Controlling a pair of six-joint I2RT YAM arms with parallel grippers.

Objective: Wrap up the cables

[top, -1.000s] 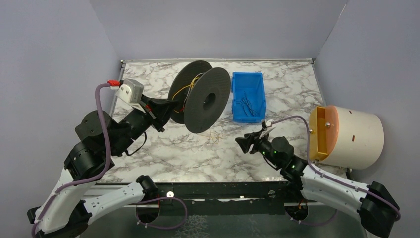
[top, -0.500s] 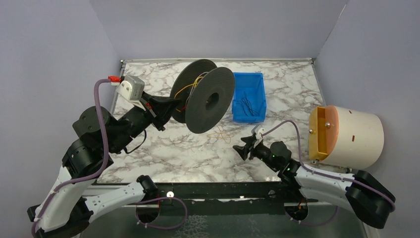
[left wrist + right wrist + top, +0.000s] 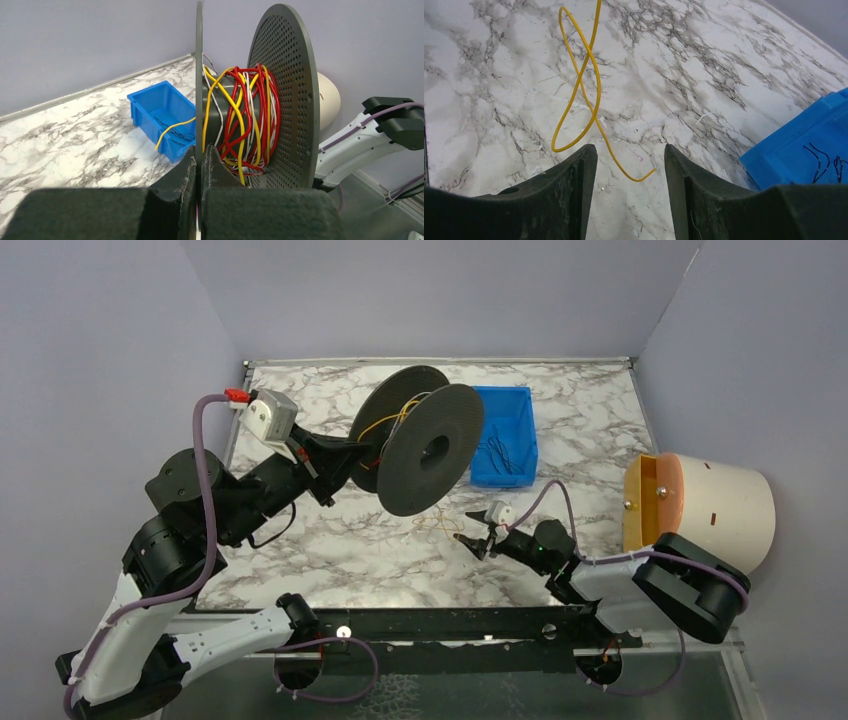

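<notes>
Left tool (image 3: 348, 453), seen from overhead, is clenching the near flange of the black spool (image 3: 432, 445), holding it raised over the marble surface (image 3: 330, 540). Right tool (image 3: 473, 540) is reaching low toward the loose end of the yellow cable (image 3: 440, 524), which is hanging looped in the air just below the spool. Beyond it, a blue bin (image 3: 500, 393) is sitting near the spool.

From the left wrist, the left tool (image 3: 198, 167) is pinching the thin flange edge between both fingers. Red, white and yellow wound cables (image 3: 247, 125) are sitting loosely around the hub, and the yellow cable (image 3: 172, 132) is trailing off toward the bin.

From the right wrist, the right tool (image 3: 630, 160) is spread wide and empty. The free tip of the yellow cable (image 3: 579, 95) is showing between its fingers, with the strand crossing itself in a loop just ahead.

Judging from this, the step in hand is picking up the loose tail. Doing it well likely means straddling a single strand near the tip, not the crossed part, then closing firmly and leading it to the hub under light tension
</notes>
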